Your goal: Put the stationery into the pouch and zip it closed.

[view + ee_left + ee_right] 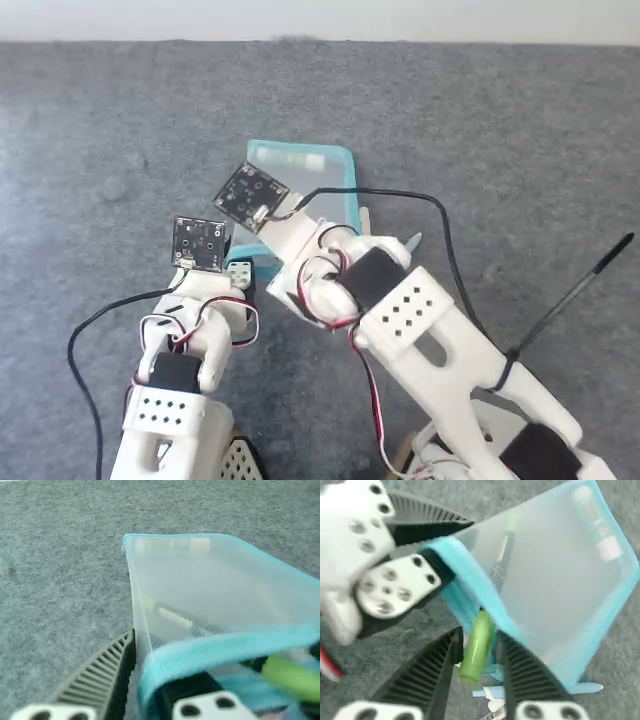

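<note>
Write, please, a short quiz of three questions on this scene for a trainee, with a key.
1. True or false: the pouch is already zipped shut.
2. What is the right claw letting go of? A) a green pen B) scissors C) an eraser
3. Fill in: the left claw grips the pouch by its ___ edge.
Key: 1 false; 2 A; 3 blue.

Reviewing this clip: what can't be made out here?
High view: pouch mouth and zip, hidden under the arms.
Left wrist view: green pen, blurred, cut off by the edge.
Right wrist view: pale items on the table, partly hidden by the right gripper's jaws; kind unclear.
</note>
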